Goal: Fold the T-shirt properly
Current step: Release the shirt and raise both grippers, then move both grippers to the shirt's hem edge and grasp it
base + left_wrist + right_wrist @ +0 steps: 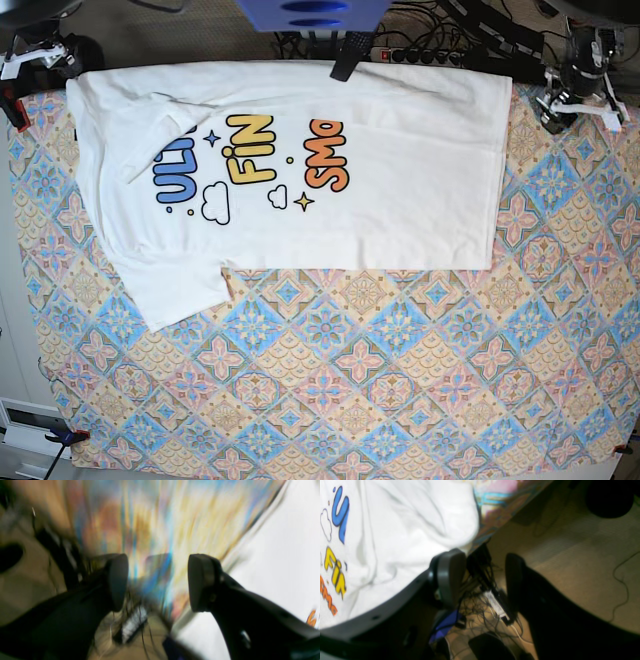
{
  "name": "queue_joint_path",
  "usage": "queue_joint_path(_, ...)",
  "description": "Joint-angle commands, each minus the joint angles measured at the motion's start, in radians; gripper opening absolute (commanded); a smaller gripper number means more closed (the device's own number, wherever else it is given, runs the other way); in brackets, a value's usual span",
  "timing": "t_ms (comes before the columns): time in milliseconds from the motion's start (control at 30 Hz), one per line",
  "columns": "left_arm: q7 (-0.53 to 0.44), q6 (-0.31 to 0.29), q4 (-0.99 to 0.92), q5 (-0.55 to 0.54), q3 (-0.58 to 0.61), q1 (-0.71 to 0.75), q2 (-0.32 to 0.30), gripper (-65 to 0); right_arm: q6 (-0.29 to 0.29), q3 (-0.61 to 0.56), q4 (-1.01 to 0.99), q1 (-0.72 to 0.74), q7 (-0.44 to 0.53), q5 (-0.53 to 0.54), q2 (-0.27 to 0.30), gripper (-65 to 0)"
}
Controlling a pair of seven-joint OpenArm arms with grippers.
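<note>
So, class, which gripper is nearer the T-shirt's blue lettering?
Right. The right gripper sits just off the sleeve beside the blue lettering; the left gripper is by the T-shirt's plain far side.

Left gripper (pixel 158 582): jaws standing apart, nothing lying between the dark pads (pixel 200 582); wrist view streaking with motion blur. In the base view, this arm is sitting at the top right corner (pixel 575 85).

Right gripper (pixel 483 578): jaws likewise standing apart, holding nothing, grey pad (pixel 451 576) facing its dark partner. In the base view, this arm is sitting at the top left corner (pixel 35 55), fingers too small to judge there.
</note>
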Motion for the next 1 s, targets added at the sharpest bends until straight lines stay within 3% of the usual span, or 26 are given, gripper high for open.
queue_joint_path(0,-0.006,-0.01,0.015,-0.005,-0.005,-0.013,-0.009,-27.0,0.003,0.01,0.017,-0.009,0.014,0.011,0.017,-36.6)
queue_joint_path(200,0.018,-0.01,0.01,-0.001,-0.002,-0.165,-0.052,-26.9,0.003,0.002,0.06,0.003,0.014,0.01,0.03,-36.6)
queue_joint_path(367,0.279,-0.013,-0.021,0.125,-0.002,-0.418,-0.025,-26.9,0.003,-0.099,0.214,0.049,0.009,0.007,0.032,-36.7)
queue_joint_path(500,0.359,-0.016,-0.104,0.242,0.003,-0.585,0.02,-27.1,0.003,-0.209,0.296,0.095,0.009,0.007,0.044,-36.8)
queue_joint_path(700,0.354,-0.016,-0.213,0.319,0.173,-0.719,0.032,-27.2,0.003,-0.291,0.312,0.155,0.009,-0.035,0.058,-36.8)
queue_joint_path(833,0.282,-0.016,-0.306,0.32,0.26,-0.769,0.035,-27.3,0.003,-0.306,0.312,0.187,0.009,-0.136,0.058,-36.8)
queue_joint_path(967,0.212,-0.016,-0.421,0.32,0.348,-0.82,0.035,-27.3,0.003,-0.308,0.309,0.229,0.009,-0.151,0.058,-36.8)
